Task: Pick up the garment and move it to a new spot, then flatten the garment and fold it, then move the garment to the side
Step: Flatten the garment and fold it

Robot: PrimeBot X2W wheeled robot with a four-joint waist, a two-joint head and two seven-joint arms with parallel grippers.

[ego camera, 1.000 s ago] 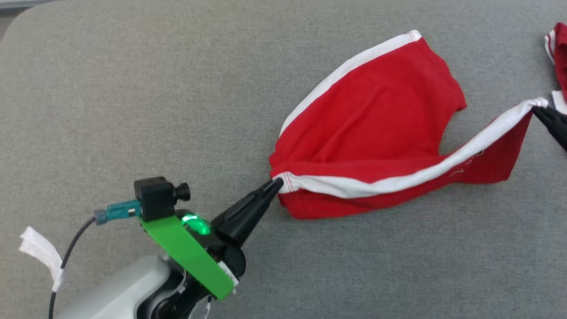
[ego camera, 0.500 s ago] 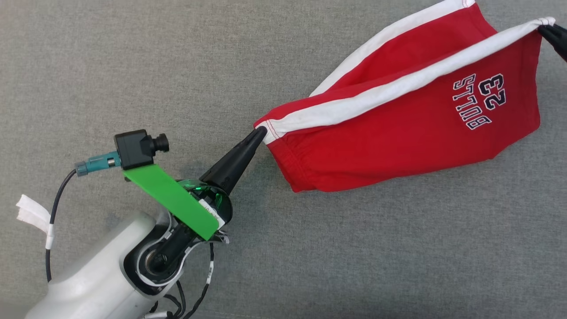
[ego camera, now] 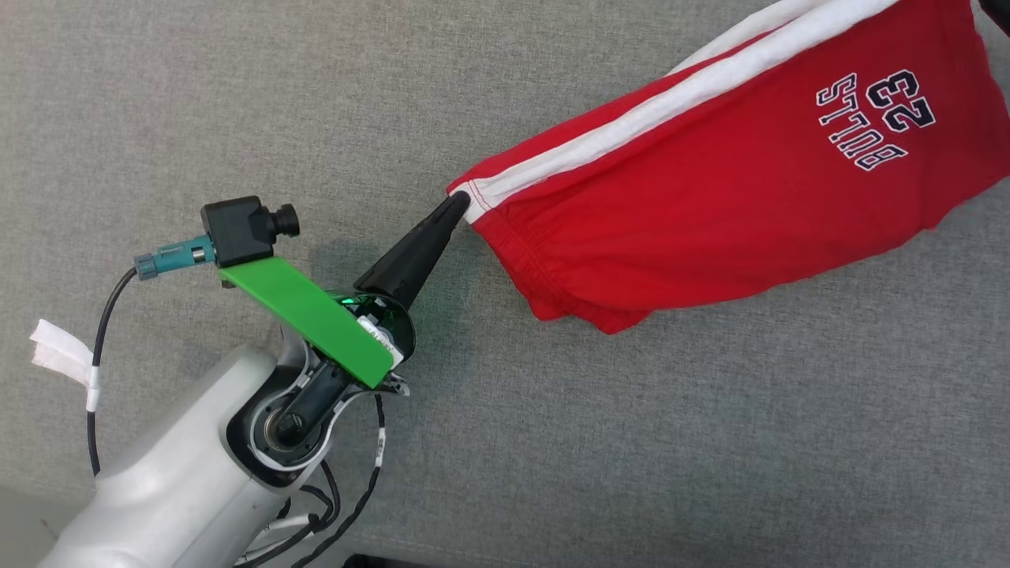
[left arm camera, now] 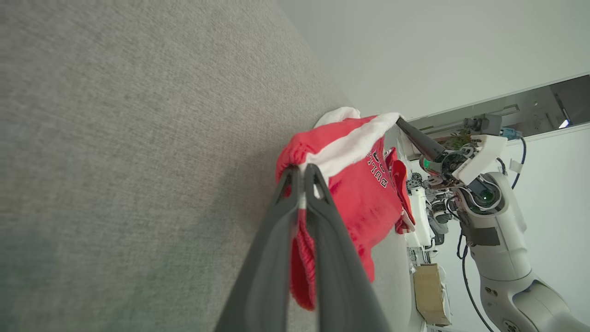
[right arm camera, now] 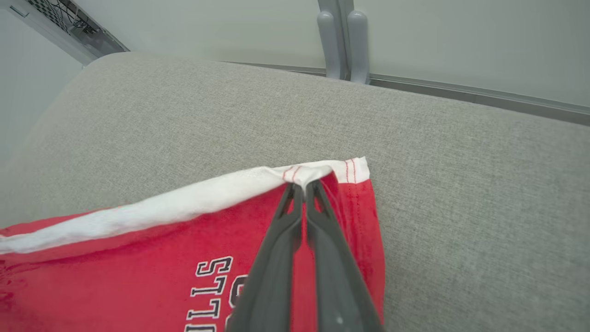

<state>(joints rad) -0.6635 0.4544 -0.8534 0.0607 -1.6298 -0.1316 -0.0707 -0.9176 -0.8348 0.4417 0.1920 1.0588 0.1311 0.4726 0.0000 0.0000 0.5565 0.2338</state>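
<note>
The left tool (ego camera: 461, 207) is clenched on the white-trimmed corner of 1 red garment (ego camera: 710, 213) stretched over a grey upholstered surface (ego camera: 237, 95). Its navy print (ego camera: 876, 118) reads "BULLS 23", and 2 white bands edge the top. At the far corner, the right tool (right arm camera: 304, 186) is clamped on the white trim.
</note>
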